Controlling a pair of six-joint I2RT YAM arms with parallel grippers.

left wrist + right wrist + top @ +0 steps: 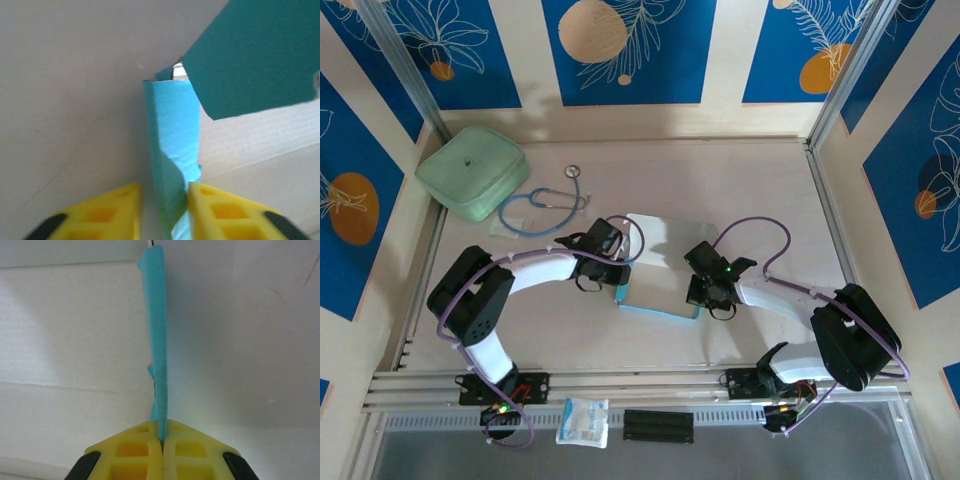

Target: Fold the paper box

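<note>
Seen from above, the left gripper point(618, 270) and right gripper point(698, 285) hide the paper box's point(665, 265) nine and three o'clock edges. In each wrist view the yellow fingers point(225, 210) are cut off at six o'clock, and the box up close is blurred.

Pale beige bench point(750, 190), walled at the back and both sides. In the far left corner, pale green rounded case point(472, 172), lying flat. Just beside it, toward the middle, stethoscope point(545, 205) with blue tubing, loosely coiled. In the middle, paper box point(660, 270), white face up, light blue near edge. Beyond the near rail, small white packet point(583, 422) and black ribbed strip point(658, 425).
</note>
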